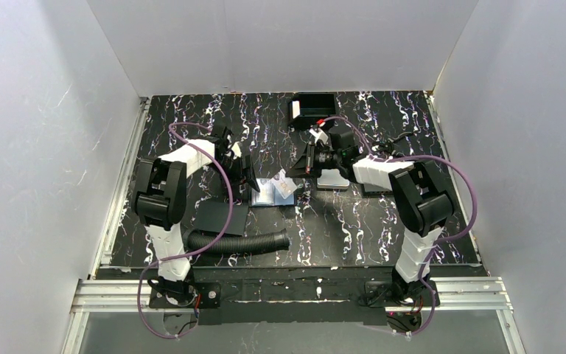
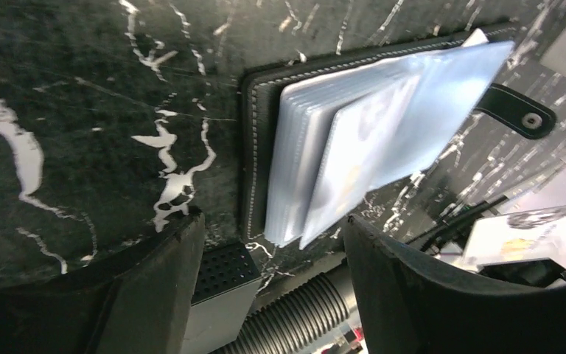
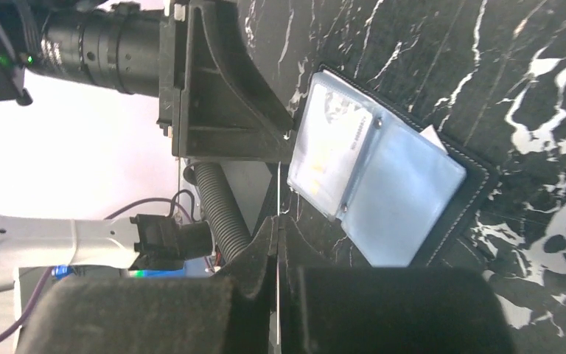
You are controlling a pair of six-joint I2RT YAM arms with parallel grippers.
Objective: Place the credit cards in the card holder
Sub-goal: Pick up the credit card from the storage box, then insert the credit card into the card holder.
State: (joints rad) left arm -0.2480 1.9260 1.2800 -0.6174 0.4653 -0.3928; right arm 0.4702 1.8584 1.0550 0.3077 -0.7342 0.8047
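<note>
- Black ribbed hose [image 1: 239, 242] lies nearest the arm bases on the marbled surface [image 1: 191, 118]. A flat black pad [image 1: 221, 216] touches it on the far side.
- Card holder [image 1: 275, 193] lies open mid-surface, between the two arms, clear sleeves [image 2: 354, 140] fanned up and snap tab [image 2: 519, 114] sticking out flat.
- A pale card sits in one sleeve. A white corner pokes out from behind the sleeves.
- Left gripper [image 2: 273, 228] is low, just beside the holder's edge, jaws apart, nothing between them.
- Right gripper [image 3: 276, 228] is at the holder's other side, jaws together on a credit card [image 3: 276, 184], seen edge-on as a thin pale line.
- Silver-grey case [image 1: 332, 179] lies under the right arm.
- Black box [image 1: 313, 109] sits at the far edge.
</note>
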